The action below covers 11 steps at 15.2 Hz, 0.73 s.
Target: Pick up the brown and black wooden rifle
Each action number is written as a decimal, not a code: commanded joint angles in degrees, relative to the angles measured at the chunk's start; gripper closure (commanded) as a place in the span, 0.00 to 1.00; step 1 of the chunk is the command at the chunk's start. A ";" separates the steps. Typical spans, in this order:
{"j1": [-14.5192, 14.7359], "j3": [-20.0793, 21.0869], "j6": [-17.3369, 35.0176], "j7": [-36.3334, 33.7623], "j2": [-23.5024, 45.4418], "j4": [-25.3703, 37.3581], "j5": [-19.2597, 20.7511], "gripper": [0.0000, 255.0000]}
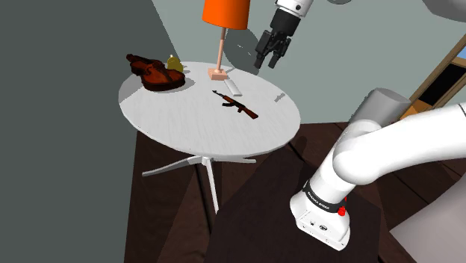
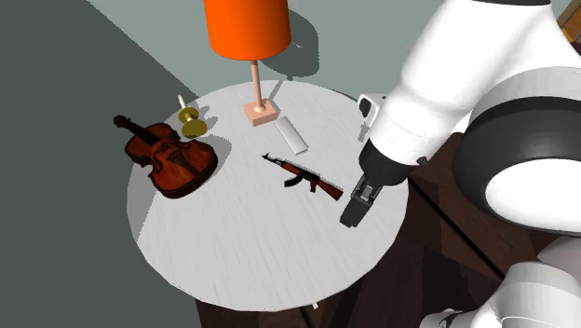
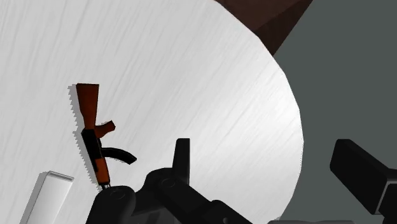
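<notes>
Approach phase: rifle [image 1: 235,104] not grasped yet.
Shoulder view: rifle flat on surface [image 1: 172,123], jaws raised beyond it. Second exterior view: jaws off its stock end. Wrist view: jaws open, empty; next should be centre over rifle, descend.

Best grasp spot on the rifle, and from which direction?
Take the rifle at its mid-body, just stock-side of the curved magazine, from straight above with the open gripper spanning its narrow width. It lies flat on the round table, so likely no side entry; the muzzle end sits near a white block.
</notes>
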<state>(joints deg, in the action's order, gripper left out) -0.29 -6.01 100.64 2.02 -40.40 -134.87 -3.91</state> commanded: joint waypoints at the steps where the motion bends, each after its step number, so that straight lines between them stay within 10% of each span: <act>1: -0.37 -1.34 3.45 1.93 2.67 -1.10 0.84 0.00; 11: -1.45 -7.60 17.85 10.72 18.94 -0.81 2.71 0.00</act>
<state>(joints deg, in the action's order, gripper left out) -1.85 -13.14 116.86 11.99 -23.73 -136.25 -1.08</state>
